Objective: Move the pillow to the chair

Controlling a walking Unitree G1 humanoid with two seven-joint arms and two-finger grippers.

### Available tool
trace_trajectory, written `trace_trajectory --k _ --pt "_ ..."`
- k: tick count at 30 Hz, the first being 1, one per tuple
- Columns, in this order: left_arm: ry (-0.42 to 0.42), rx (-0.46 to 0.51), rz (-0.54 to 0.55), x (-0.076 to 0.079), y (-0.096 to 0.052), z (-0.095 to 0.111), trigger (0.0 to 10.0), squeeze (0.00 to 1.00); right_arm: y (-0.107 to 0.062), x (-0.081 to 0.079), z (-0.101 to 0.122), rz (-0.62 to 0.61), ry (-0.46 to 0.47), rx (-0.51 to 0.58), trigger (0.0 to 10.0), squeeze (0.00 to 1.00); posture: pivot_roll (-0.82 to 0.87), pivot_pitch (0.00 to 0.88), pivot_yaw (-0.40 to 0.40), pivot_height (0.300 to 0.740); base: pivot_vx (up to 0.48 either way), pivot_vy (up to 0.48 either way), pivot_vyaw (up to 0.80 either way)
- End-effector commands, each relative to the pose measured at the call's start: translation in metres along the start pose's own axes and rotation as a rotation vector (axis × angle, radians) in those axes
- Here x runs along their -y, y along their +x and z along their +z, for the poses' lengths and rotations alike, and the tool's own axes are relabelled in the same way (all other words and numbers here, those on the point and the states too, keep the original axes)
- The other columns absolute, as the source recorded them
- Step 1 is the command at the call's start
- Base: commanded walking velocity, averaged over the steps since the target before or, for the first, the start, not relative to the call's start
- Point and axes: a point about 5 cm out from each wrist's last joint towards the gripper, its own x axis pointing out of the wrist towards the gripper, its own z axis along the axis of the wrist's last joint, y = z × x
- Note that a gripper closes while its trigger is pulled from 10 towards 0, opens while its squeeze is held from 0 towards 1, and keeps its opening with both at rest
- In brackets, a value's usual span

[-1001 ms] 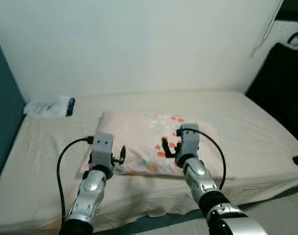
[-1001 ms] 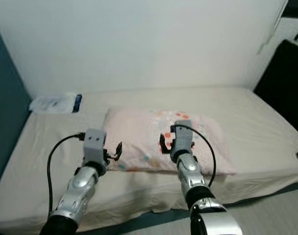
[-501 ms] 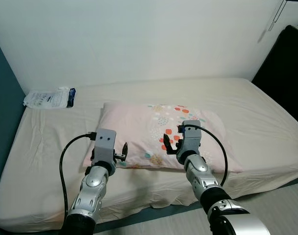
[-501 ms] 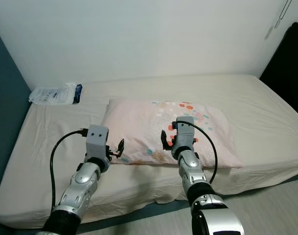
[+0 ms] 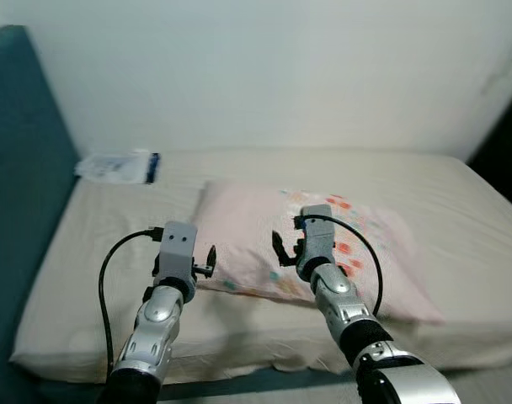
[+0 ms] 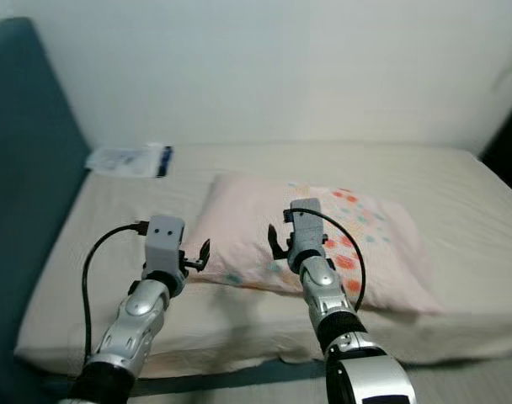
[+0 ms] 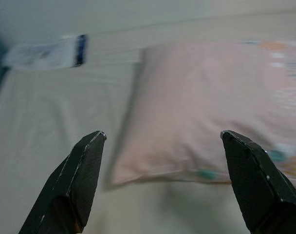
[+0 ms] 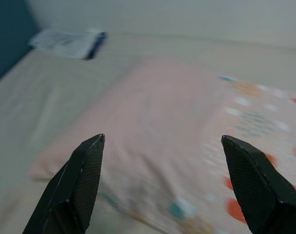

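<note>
Pink pillow (image 5: 323,244) with coloured dots lying flat on bed (image 5: 113,278), roughly mid-mattress, long side parallel to wall. Left hand (image 5: 207,261) raised just off pillow's near left corner, fingers (image 7: 80,180) spread wide, holding nothing. Right hand (image 5: 281,250) raised over pillow's near edge, fingers (image 8: 77,183) likewise wide apart, empty. White packet with dark end (image 5: 117,166) at far left corner of bed, by wall. Teal panel (image 5: 20,210) along bed's left side. Slight motion blur in both wrist views.
</note>
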Motion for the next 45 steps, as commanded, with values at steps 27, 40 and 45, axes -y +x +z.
trace_trajectory --k 27,40,45 --pt "0.029 -0.014 -0.01 0.0012 -0.0019 -0.0029 10.0 0.0 -0.003 -0.0005 -0.0045 0.007 0.053 0.012 10.0 0.0 0.01 0.0 -0.063 0.74 0.0 -0.182 0.15" --pt "-0.035 -0.061 -0.06 0.0064 -0.0014 -0.006 10.0 0.0 -0.0044 -0.0007 -0.0067 0.004 0.059 0.012 10.0 0.0 0.01 0.0 -0.054 0.74 0.0 0.152 0.0" --pt "-0.036 -0.057 -0.042 0.005 -0.0008 -0.0057 10.0 0.0 -0.0041 -0.0009 -0.0061 0.005 0.064 0.014 10.0 0.0 0.01 0.0 -0.053 0.74 0.0 0.281 0.0"
